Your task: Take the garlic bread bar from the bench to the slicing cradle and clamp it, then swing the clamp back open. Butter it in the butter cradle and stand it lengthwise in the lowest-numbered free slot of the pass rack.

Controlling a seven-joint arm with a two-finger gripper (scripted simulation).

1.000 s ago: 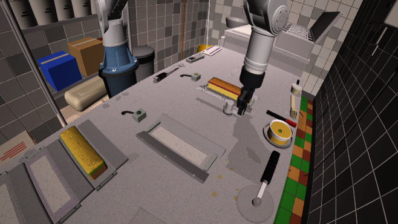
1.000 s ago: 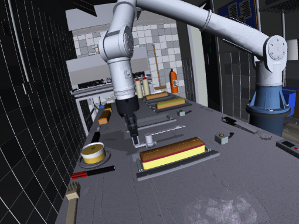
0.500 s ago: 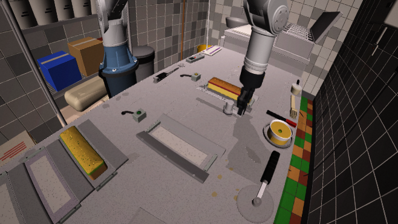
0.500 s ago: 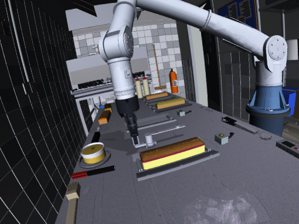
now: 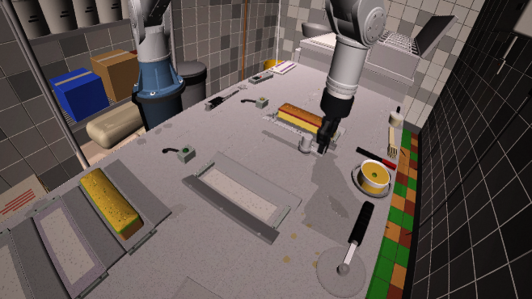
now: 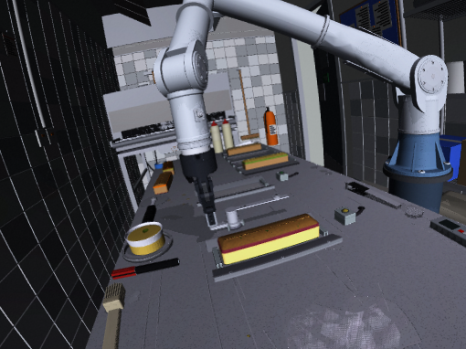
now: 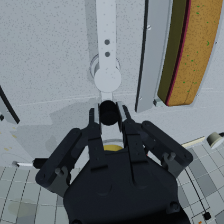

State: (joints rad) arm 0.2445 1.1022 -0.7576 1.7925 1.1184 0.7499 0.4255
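The clamp handle's black knob (image 7: 108, 113) sits at the end of the clamp arm (image 7: 106, 45), and my gripper (image 7: 108, 114) is closed on it, right beside the slicing cradle. The clamp pivot post (image 5: 306, 142) stands next to my gripper (image 5: 323, 146). The garlic bread bar (image 5: 302, 117) lies in the slicing cradle, brown crust up, yellow side showing (image 6: 268, 237). The clamp arm lies parallel to the bar, across the bench. The butter cradle (image 5: 242, 196) lies empty nearer the front. The pass rack (image 5: 72, 226) at the bench's left end holds two other bars in two slots.
Behind the cradle stand a sink counter (image 5: 376, 52) and tiled wall. A butter tub (image 5: 374, 176), a red-and-black tool (image 5: 376, 158) and a brush (image 5: 392, 141) lie along the right edge. A pizza cutter (image 5: 355, 238) lies nearer. Two button boxes (image 5: 186, 152) (image 5: 262, 102) sit on the bench.
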